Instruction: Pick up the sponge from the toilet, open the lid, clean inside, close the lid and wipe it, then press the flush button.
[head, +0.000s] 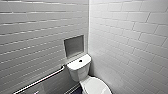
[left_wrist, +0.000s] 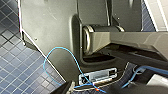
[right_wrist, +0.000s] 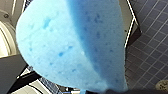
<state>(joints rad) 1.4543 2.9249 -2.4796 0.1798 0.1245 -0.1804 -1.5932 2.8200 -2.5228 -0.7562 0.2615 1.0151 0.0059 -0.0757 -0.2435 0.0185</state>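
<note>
The white toilet (head: 96, 87) stands in the corner of the tiled walls with its lid down. Its boxy tank (head: 78, 68) carries the small dark flush button (head: 80, 60) in the middle of its top. The bright blue sponge (right_wrist: 70, 45) looms very close in the right wrist view, bent into a curve, with my right gripper shut on it. Behind it lies dark blue tiled floor (right_wrist: 150, 50). My left gripper is open, and nothing shows between its jaws.
A metal grab bar (head: 40, 80) runs along the left wall toward the tank. A grey recessed niche (head: 73, 45) sits above the tank. In the left wrist view the robot's own dark body and a thin blue cable (left_wrist: 57, 50) hang over the blue floor tiles (left_wrist: 15, 62).
</note>
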